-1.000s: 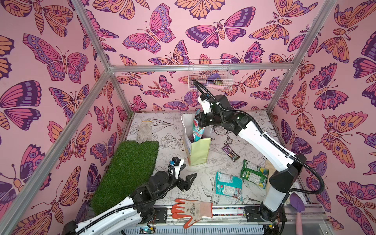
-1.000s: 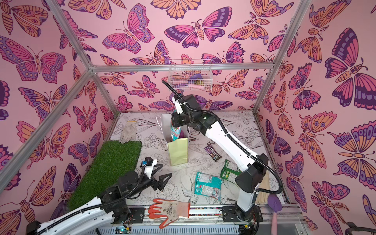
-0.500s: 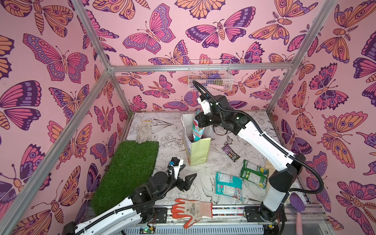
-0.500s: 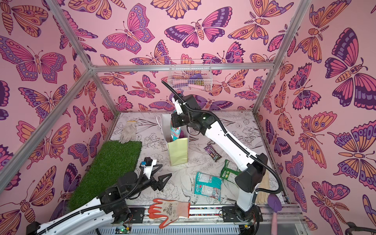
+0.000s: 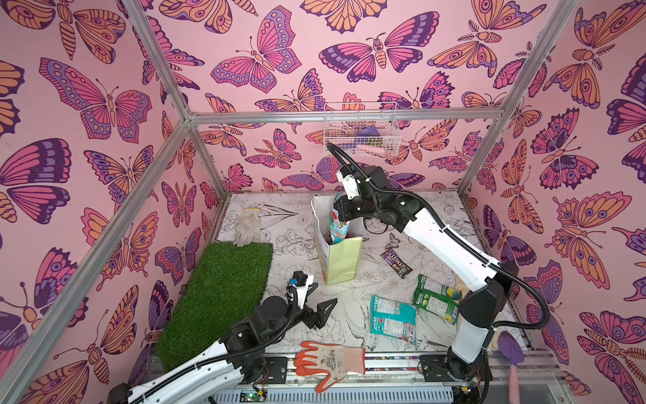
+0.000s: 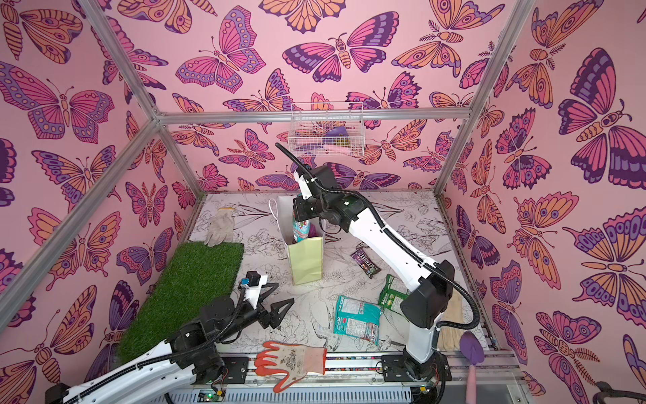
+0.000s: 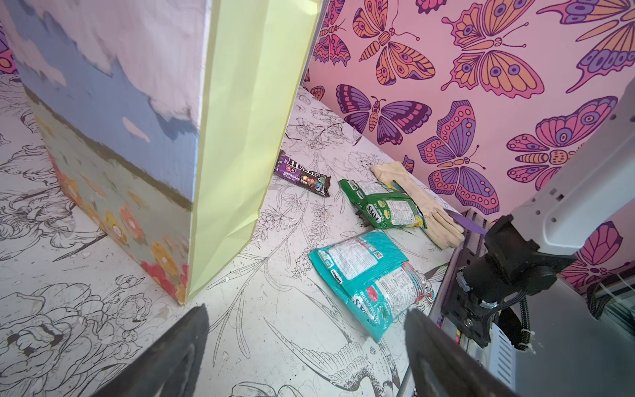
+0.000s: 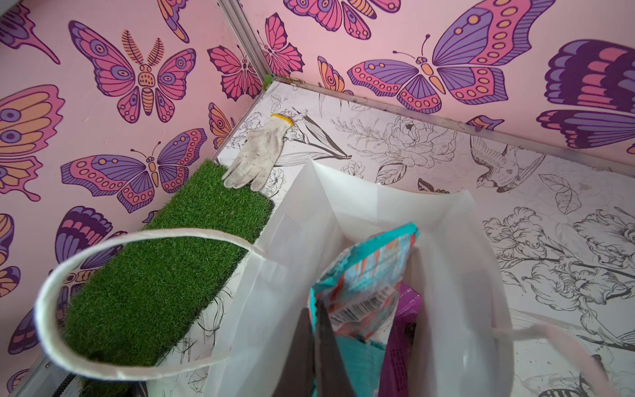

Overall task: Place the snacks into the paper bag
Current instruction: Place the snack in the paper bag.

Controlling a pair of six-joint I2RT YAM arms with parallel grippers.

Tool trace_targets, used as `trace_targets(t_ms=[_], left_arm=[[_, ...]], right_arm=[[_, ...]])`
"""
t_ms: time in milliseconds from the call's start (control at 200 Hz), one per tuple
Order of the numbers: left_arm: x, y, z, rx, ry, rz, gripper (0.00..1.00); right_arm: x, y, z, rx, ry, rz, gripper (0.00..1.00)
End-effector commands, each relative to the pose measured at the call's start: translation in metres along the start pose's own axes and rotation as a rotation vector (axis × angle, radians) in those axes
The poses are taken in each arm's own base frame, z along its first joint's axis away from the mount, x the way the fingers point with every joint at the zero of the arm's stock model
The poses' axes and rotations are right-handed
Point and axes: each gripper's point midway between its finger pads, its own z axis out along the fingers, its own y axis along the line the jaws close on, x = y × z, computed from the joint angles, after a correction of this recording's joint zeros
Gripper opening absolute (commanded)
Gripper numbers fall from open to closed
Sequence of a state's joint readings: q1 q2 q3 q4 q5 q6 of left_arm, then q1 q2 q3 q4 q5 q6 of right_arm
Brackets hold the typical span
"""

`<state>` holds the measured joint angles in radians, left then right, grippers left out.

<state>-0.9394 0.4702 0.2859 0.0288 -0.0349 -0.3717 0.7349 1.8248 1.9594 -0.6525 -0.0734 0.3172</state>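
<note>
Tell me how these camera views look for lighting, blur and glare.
In both top views the light is even and soft, and the paper bag is sharp. Left wrist view: the fingers of the left gripper are blurred; mild sheen on the lying teal packet. Right wrist view: right gripper and cord handle soft, gripped teal packet and cloth glove crisp.

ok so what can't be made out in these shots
- paper bag bottom: right wrist view, covered by the teal packet in the right tool and a purple packet
- wire basket contents: both top views, too small behind mesh
- green packet: a top view, partly under the right arm
- bag's mouth: left wrist view, cut off by the frame edge
</note>
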Motion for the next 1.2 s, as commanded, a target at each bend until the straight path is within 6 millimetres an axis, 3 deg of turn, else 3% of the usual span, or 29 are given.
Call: trace_targets(t_ms=[0,706,1192], left_arm=[[0.006,0.002,-0.001,-0.007,0.004,-0.002,0.91],[0.007,0.003,-0.001,-0.007,0.005,-0.004,0.91],[0.006,0.003,-0.001,-0.007,0.004,-0.005,0.91]], right_arm=[[-0.001,0.005,0.003,-0.023,-0.004,0.003,0.00],[0.000,0.005,0.004,-0.022,0.006,0.014,0.04],[0.012,0.002,0.019,-0.017,0.047,0.020,0.03]])
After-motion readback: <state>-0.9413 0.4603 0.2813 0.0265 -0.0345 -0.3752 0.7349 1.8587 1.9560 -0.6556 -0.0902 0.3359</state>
